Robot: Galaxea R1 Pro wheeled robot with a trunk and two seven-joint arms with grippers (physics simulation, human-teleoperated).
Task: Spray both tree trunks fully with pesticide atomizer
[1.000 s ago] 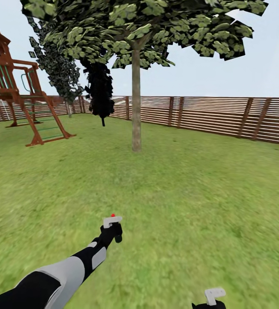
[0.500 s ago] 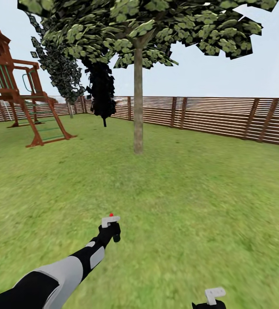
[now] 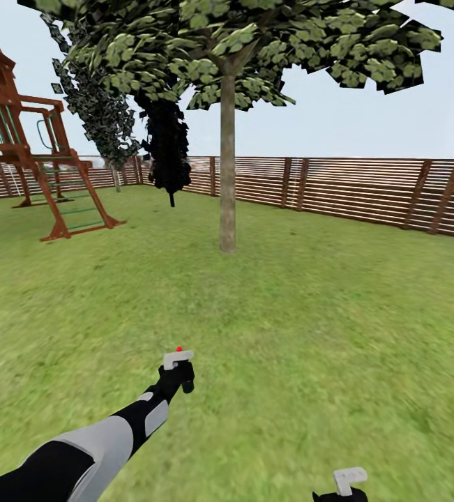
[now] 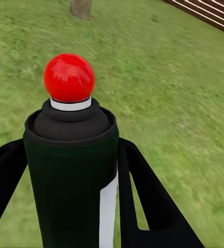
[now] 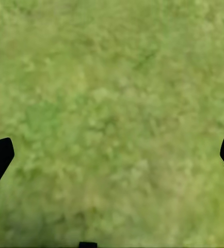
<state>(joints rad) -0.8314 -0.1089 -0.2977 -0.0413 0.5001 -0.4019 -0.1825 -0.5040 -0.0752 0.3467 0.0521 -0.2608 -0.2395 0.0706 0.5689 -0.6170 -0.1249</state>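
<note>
— Where do we have the atomizer (image 4: 73, 170)?

— In our left gripper (image 3: 174, 376), out ahead over the lawn (image 3: 310, 335). The fingers (image 4: 148, 201) sit clamped on either side of the dark bottle, and the red knob (image 4: 69, 77) stands straight up, so we carry it upright with the head free to fire.

— Why hold it so far forward?

— We judge it aims us at the trunk (image 3: 227, 174), which stands well apart from us, dead ahead before the fence (image 3: 366, 192). No white specks show on the bark, so spraying is not yet begun.

— And our right gripper (image 5: 112, 155)?

— Spread wide, holding nothing, looking down on grass. We keep it low and aside, likely to leave the way clear.
</note>
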